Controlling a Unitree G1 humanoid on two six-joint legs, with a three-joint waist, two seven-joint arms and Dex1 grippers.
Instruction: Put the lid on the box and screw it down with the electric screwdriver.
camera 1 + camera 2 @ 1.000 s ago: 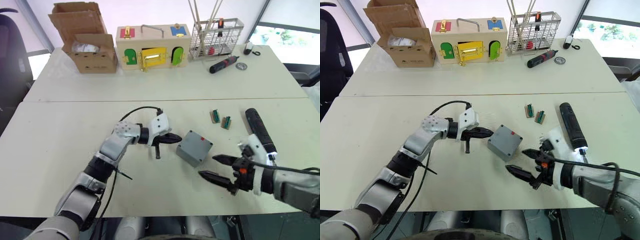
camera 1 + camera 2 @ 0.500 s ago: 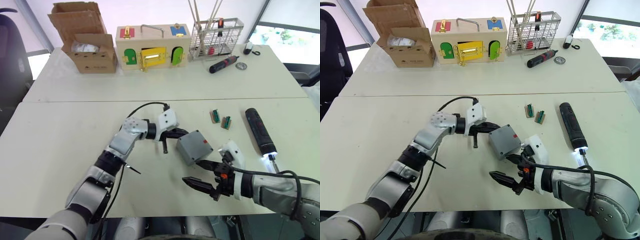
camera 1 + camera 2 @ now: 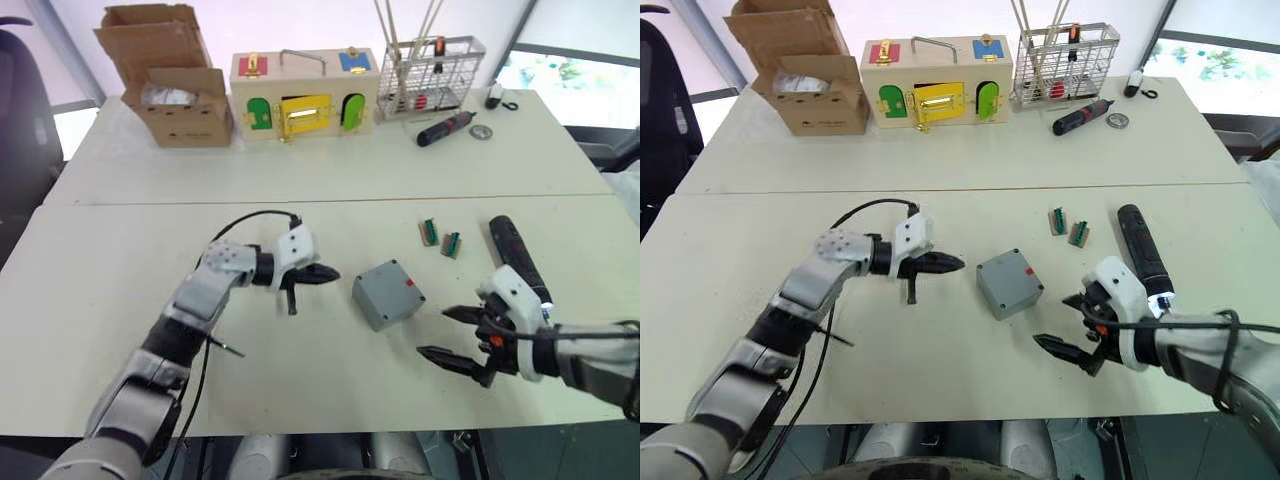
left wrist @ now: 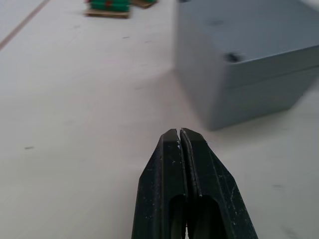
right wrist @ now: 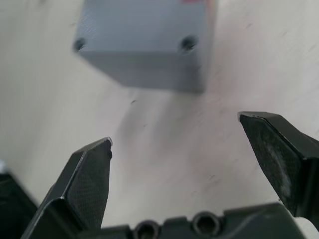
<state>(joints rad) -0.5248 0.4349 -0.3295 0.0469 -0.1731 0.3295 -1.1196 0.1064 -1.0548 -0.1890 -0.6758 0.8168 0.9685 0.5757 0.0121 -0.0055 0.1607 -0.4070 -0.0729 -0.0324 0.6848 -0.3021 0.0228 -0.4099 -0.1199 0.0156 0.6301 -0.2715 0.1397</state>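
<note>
The grey box (image 3: 385, 298) with its red mark stands mid-table. The lid (image 4: 249, 30) lies flat on top of it, a seam and corner screw holes showing. My left gripper (image 3: 328, 272) is shut and empty, a short way left of the box, pointing at it. To the box's right and nearer the table's front edge, my right gripper (image 3: 434, 332) is open with nothing between its fingers (image 5: 89, 174). The black electric screwdriver (image 3: 516, 256) lies on the table just behind the right gripper, its tip lit.
Two small green-and-wood blocks (image 3: 440, 238) lie behind the box. On the back table stand a cardboard box (image 3: 178, 98), a wooden latch box (image 3: 305, 95), a wire rack (image 3: 432, 72) and a small black-and-red screwdriver (image 3: 448, 128).
Half a second ago both grippers were up against the box. The left gripper has drawn back to the left and the right gripper back to the right, leaving the box standing free.
</note>
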